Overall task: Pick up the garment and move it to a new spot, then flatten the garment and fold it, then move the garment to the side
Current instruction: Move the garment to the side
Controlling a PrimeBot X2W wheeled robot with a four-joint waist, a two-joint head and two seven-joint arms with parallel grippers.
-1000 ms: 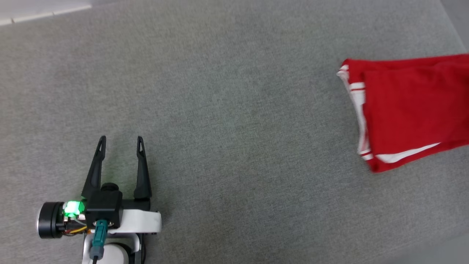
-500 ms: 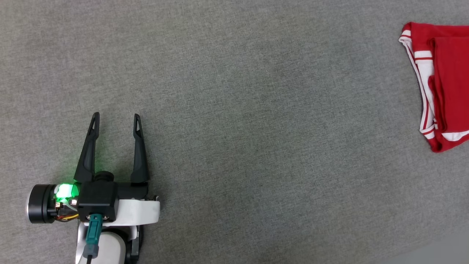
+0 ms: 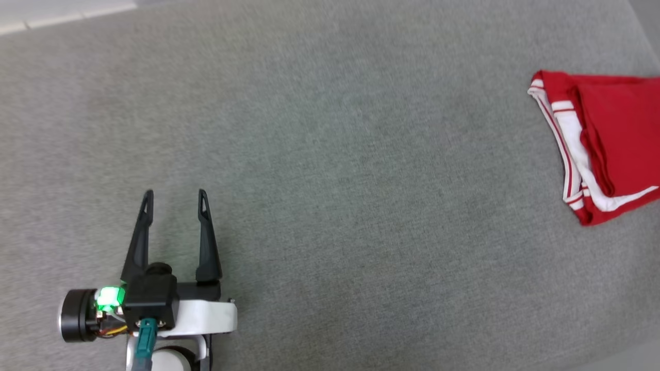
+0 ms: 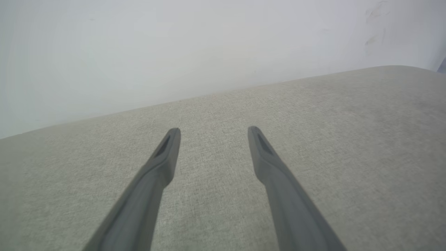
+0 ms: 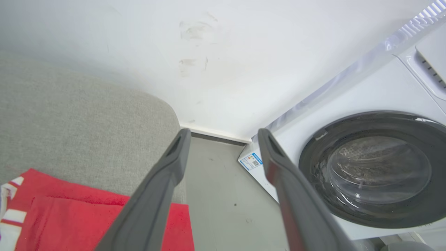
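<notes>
- Head: folded garment (image 3: 619, 134) lies far right on the grey cushion (image 3: 330, 180), cropped by the frame. Its striped trim faces left; long axis unclear. Left gripper (image 3: 175, 191) fingers apart, empty, as before. Framing shifted by a camera move.
- Left wrist: left gripper (image 4: 213, 129) spread above the cushion.
- Right wrist: right gripper (image 5: 224, 130) fingers parted, empty, with the garment (image 5: 69, 216) at lower left.

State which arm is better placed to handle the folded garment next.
Right. The right gripper is raised with fingers open, pointing past the garment; the left gripper, also open, sits far across the grey surface from it.
</notes>
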